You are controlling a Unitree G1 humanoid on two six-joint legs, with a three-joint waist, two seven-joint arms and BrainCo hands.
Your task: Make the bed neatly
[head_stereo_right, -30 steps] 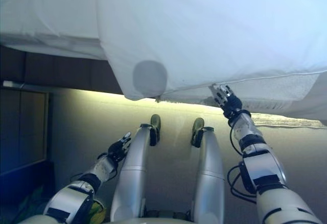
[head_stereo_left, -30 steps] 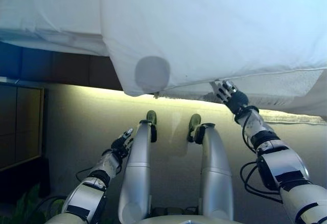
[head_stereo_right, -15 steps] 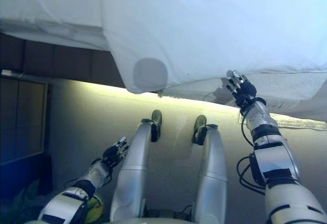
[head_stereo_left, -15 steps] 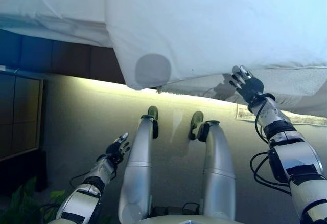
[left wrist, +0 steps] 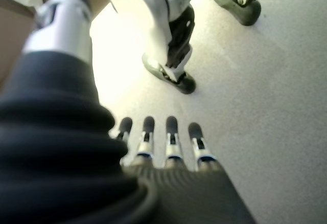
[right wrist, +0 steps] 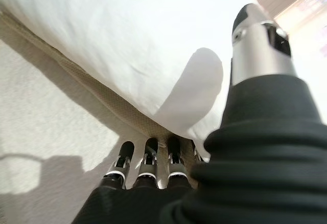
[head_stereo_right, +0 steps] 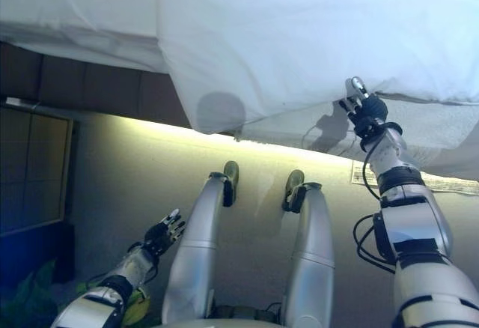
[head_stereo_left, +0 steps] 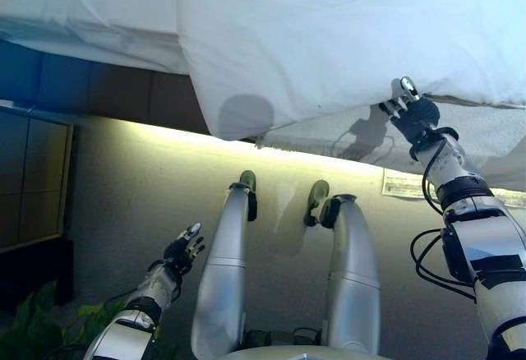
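A white duvet (head_stereo_left: 345, 39) lies over the bed and its corner (head_stereo_left: 226, 126) hangs down past the bed's front edge. Under it the textured mattress side (head_stereo_left: 485, 134) shows. My right hand (head_stereo_left: 413, 112) is raised to the duvet's lower edge, fingers straight, holding nothing. In the right wrist view its fingertips (right wrist: 148, 150) point at the seam between the duvet (right wrist: 117, 45) and the mattress (right wrist: 46, 116). My left hand (head_stereo_left: 182, 247) hangs low over the floor, fingers straight and empty; it also shows in the left wrist view (left wrist: 163, 137).
The dark bed base (head_stereo_left: 107, 93) runs under the duvet at the left, with a lit strip along the floor (head_stereo_left: 123, 187). A dark panelled cabinet (head_stereo_left: 29, 179) stands at the left. A green plant (head_stereo_left: 33, 331) sits at the lower left. A white label (head_stereo_left: 407, 183) hangs under the mattress.
My right hand has risen and moved right along the duvet's lower edge. My left hand has moved back. The view has shifted slightly.
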